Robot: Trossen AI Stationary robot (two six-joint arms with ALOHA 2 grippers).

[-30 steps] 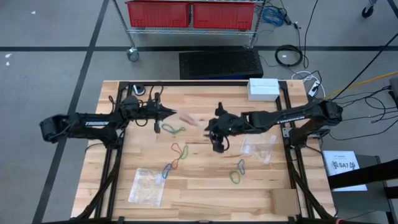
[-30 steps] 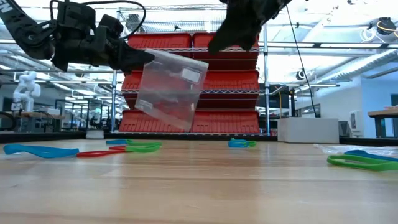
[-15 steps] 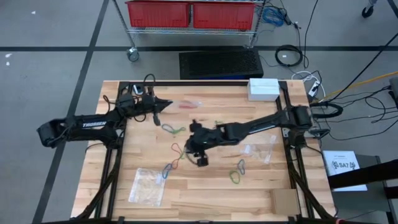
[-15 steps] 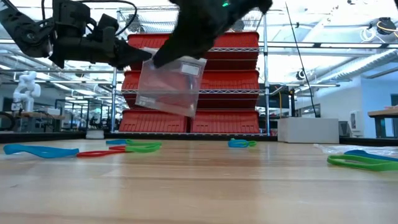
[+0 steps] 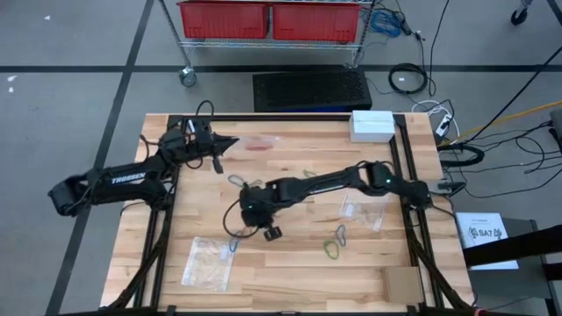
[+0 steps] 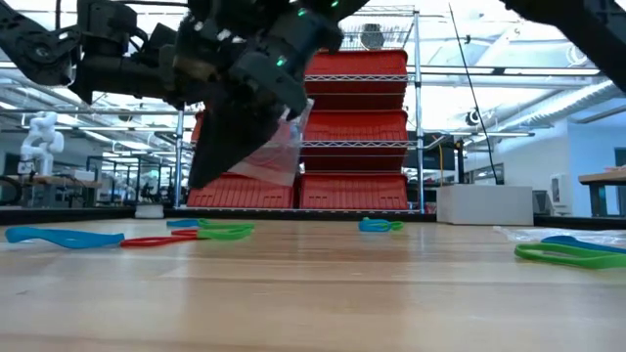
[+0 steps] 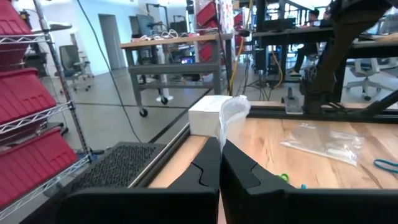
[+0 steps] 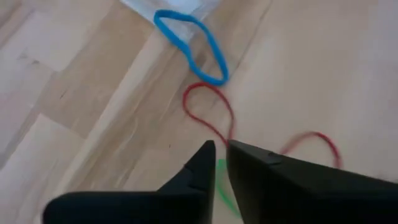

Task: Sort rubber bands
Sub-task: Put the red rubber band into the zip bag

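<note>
We take the white box (image 5: 372,125) at the far right corner of the wooden table (image 5: 290,281) as our landmark. The left gripper (image 5: 230,142) is raised above the table well to the left of the box, its fingers pressed together on the edge of a clear plastic bag (image 5: 261,143), which hangs between the gripper and the box; a red rubber band (image 5: 260,147) shows inside it. In the left wrist view the bag's rim (image 7: 231,116) rises from between the closed fingers (image 7: 242,174), with the box (image 7: 210,115) just behind. The right gripper (image 5: 256,211) reaches far across the table, well left of and nearer than the box, low over the wood; in the right wrist view its fingers (image 8: 261,168) stand nearly together with a narrow gap, above a red rubber band (image 8: 217,121), and we cannot tell whether they pinch it. A blue rubber band (image 8: 189,46) lies just beyond the red one, touching the edge of a plastic bag (image 8: 165,6). Further bands lie loose on the table: a green one (image 5: 333,250) and a blue one (image 5: 341,233) nearer than the box, beside a flat plastic bag (image 5: 364,209). Another bag (image 5: 207,262) lies at the near left, far from the box.
</note>
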